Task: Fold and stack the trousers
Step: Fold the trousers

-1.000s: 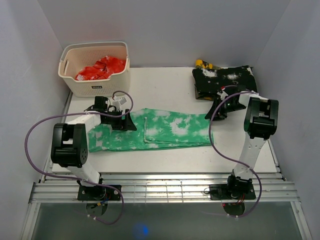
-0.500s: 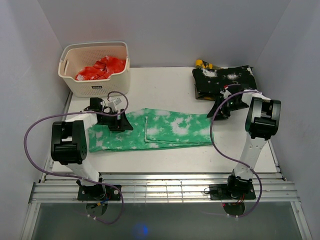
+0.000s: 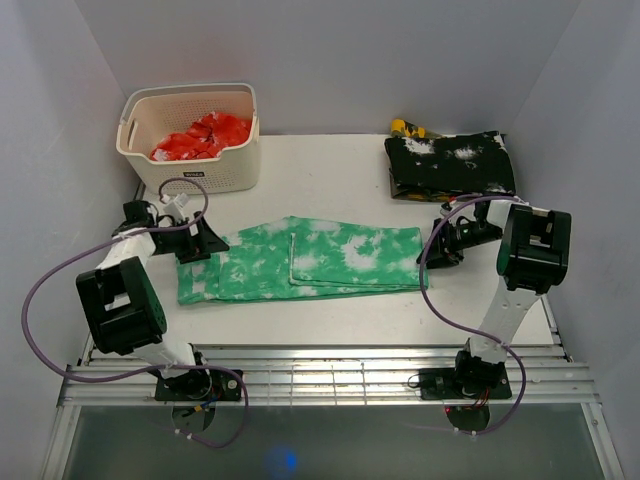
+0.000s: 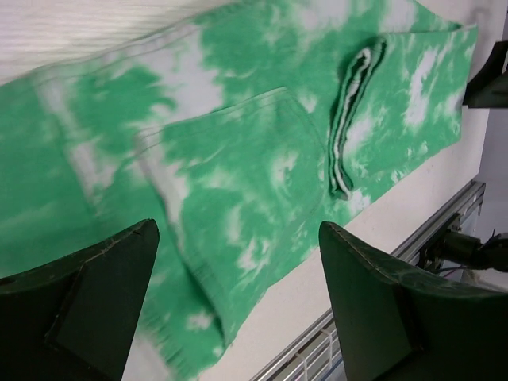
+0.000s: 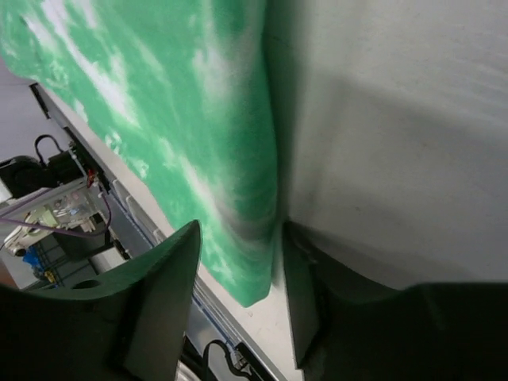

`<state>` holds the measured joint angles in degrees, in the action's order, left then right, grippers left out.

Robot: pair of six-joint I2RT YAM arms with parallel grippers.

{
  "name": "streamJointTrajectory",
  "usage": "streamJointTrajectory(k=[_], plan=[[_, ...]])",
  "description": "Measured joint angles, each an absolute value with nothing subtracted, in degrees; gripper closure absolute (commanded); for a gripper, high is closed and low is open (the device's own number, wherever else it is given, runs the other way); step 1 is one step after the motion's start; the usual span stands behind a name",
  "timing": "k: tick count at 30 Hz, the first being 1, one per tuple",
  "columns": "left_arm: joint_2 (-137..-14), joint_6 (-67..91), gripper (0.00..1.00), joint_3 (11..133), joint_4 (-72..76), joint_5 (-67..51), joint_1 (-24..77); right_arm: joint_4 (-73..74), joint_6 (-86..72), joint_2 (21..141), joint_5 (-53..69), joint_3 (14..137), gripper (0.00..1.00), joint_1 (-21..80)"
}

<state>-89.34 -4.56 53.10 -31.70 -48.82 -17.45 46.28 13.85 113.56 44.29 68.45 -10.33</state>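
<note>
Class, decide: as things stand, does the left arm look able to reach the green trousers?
Probably yes: the left gripper hangs open at the left end of the trousers, with nothing in between.

Bare table (image 3: 330,185) lies open between the laundry basket (image 3: 215,172) and the black folded garment (image 3: 450,165), beyond the spread trousers (image 3: 340,255).
</note>
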Motion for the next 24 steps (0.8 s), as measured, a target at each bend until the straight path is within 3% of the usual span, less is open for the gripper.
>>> streamJointTrajectory(k=[2,3,11,19,24], plan=[[-89.2,-6.0,0.04,53.9,-34.6,-48.8,-22.5,45.8,14.0,114.2,44.5,68.4,0.69,-10.2],[-89.3,-7.0,0.04,54.4,-36.2,-48.6,-24.9,45.3,14.0,114.6,44.2,68.4,0.92,-10.2],[-89.7,-16.1,0.09,57.5,-43.6,-43.9,-35.6,47.1,15.9,113.0,42.0,69.8,0.92,-13.0],[-91.0,-19.7,0.21,54.1,-44.1,-44.1,-32.6,58.5,23.9,110.0,41.0,85.4,0.92,-24.2],[-92.7,-17.4,0.23,53.5,-42.1,-45.0,-23.2,67.4,28.8,109.6,44.1,95.4,0.92,-26.6]])
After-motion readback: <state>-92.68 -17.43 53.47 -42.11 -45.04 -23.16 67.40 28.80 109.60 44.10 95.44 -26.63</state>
